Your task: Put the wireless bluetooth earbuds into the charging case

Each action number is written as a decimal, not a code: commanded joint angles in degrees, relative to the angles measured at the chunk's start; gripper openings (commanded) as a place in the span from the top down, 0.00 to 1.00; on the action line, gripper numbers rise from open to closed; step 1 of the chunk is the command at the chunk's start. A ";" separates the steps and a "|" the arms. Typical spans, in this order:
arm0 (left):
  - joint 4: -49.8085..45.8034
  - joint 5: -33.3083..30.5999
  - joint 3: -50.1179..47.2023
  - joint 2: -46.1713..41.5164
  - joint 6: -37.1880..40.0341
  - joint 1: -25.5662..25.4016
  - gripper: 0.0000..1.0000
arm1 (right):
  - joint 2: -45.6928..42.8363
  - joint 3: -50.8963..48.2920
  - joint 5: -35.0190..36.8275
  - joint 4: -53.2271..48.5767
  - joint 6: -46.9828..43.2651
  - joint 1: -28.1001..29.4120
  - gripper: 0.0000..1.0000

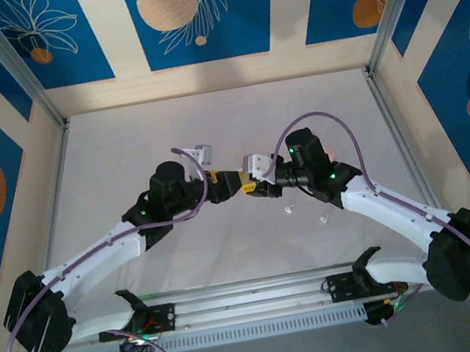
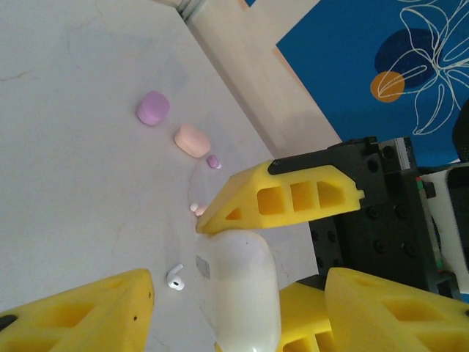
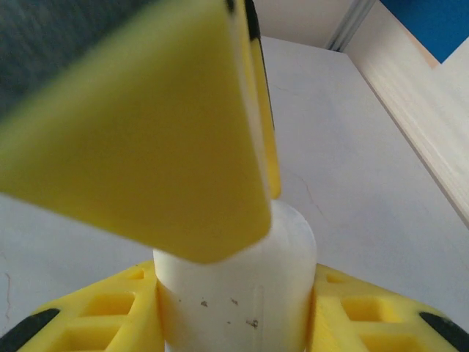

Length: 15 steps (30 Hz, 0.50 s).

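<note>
White glossy plastic nearest the right wrist camera: charging case (image 3: 234, 293), pinched on both flanks by the yellow fingers (image 3: 80, 323) of the right gripper (image 3: 234, 282), clamped firmly on it. Directly above, blurred and very close: a yellow finger from the opposite arm.

From the left wrist: left gripper (image 2: 238, 290) spread wide, one finger low left, the other low right, well apart, straddling the case and gripping nothing. Contact with the case: cannot tell.

On the table (image 2: 73, 183) beyond, in the gap between the left-hand finger and the case: white stemmed earbud (image 2: 174, 279), lying on its side, apart from both grippers. Farther off, just past the tip of the right gripper's upper finger: two pale pink earbuds (image 2: 198, 210), touching each other. Farther still, in a line toward the far wall: small purple piece (image 2: 214, 162), peach case (image 2: 192, 139), purple case (image 2: 152, 108), each apart from the next.

Pose, top view: bases on the near rail, inboard of the corners, forearms angled inward, elbows out, wrists meeting tip to tip over mid-table. Two small white earbuds (image 1: 289, 210) loose on the table just near of the right wrist.

Case appearance: smooth, rounded, pebble-like; a few dark specks and a faint vertical seam on the face toward the right wrist camera. Lid state: cannot tell.
</note>
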 commanded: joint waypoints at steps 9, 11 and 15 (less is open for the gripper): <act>-5.10 2.10 4.08 2.20 2.57 -0.94 0.46 | -1.19 1.31 -0.05 1.59 1.37 0.91 0.61; -6.25 1.74 4.22 2.20 2.93 -0.96 0.49 | -1.22 1.32 1.18 2.05 1.52 1.08 0.61; -7.10 1.72 4.52 2.18 3.25 -0.96 0.56 | -1.69 1.47 0.94 1.90 1.23 1.34 0.60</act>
